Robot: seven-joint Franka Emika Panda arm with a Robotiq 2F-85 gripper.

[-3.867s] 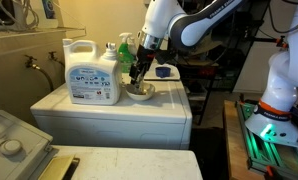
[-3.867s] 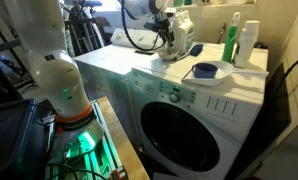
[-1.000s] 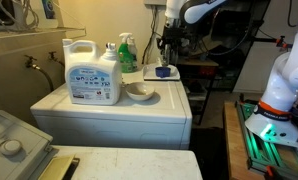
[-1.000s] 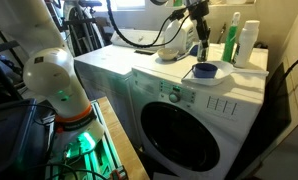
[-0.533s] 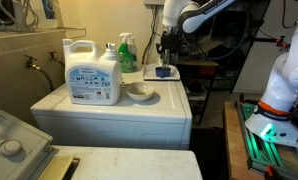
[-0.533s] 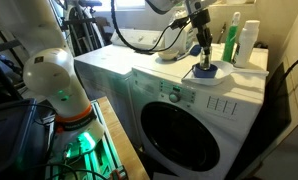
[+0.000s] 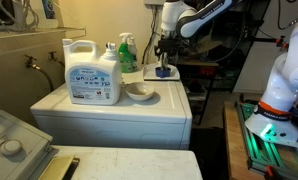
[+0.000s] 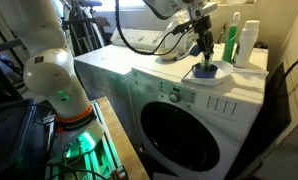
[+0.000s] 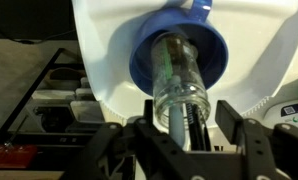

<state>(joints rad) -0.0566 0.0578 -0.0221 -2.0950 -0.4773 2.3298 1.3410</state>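
Arm (image 7: 194, 18) extended, wrist vertical; end effector (image 8: 202, 58) pointing down, fingers apart.

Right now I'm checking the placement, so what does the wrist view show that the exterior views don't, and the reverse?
Only the wrist view: a clear tube loose between the opening fingers, pointing into the blue cup. Only an exterior view: the detergent jug, green spray bottle and bowl on the washer. Both: the gripper directly above the blue cup on the washer.
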